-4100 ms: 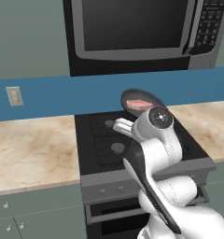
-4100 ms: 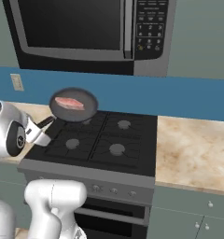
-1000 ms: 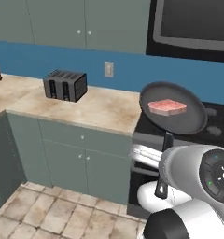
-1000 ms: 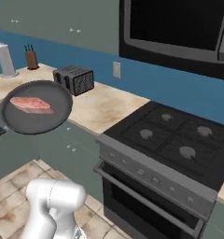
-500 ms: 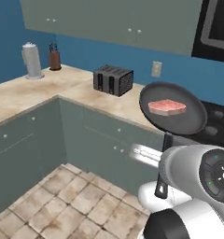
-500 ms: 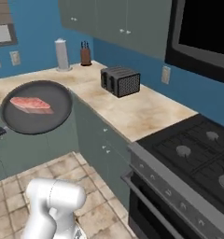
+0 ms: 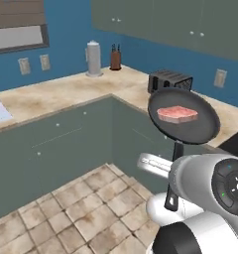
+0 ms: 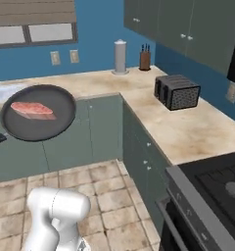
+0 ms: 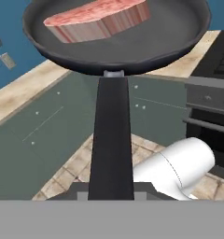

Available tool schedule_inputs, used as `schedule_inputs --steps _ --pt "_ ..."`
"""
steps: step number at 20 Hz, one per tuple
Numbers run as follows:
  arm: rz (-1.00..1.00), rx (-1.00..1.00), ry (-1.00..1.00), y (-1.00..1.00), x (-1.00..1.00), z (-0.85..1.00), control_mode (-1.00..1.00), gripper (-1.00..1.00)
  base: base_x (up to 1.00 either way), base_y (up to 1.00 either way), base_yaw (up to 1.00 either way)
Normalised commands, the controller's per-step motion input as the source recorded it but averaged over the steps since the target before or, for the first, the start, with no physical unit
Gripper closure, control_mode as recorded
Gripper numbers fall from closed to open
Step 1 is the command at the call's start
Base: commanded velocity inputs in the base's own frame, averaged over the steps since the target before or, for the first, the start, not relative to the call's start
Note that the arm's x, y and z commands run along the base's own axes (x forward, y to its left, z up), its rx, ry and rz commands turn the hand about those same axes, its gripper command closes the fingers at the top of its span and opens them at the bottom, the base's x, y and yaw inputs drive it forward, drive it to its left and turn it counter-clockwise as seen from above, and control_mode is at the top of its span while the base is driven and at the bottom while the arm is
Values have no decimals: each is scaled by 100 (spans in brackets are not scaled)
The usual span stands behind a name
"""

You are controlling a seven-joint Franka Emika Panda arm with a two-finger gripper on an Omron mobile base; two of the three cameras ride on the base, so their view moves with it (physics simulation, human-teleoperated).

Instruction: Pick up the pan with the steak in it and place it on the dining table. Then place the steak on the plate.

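Gripper (image 9: 111, 189), clamped tight on the long black handle of the pan (image 7: 184, 116), carries it level and clear of every surface, the steak (image 7: 177, 114) lying flat near the pan's middle, out ahead of the closed jaws. Over the last few seconds the whole view has swung — the stove and microwave that lay behind the pan have slid off to the side, and a corner counter (image 8: 183, 127) with a toaster (image 8: 177, 91), a knife block (image 8: 145, 58) and a window now lies beyond it. That reads as the base turning, not the pan moving in the grip. The lift looks done and the carry under way — neither dining table nor plate has come up ahead of the hand.
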Motion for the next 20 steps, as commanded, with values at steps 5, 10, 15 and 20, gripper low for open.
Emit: schedule_inputs --steps 5,10,15,20 --pt "0 0 0 0 0 0 100 100 -4 0 50" --pt "0 0 0 0 0 0 100 100 -4 0 50" --pt "0 0 0 0 0 0 100 100 -4 0 50" --pt "0 0 0 0 0 0 100 100 -4 0 50"
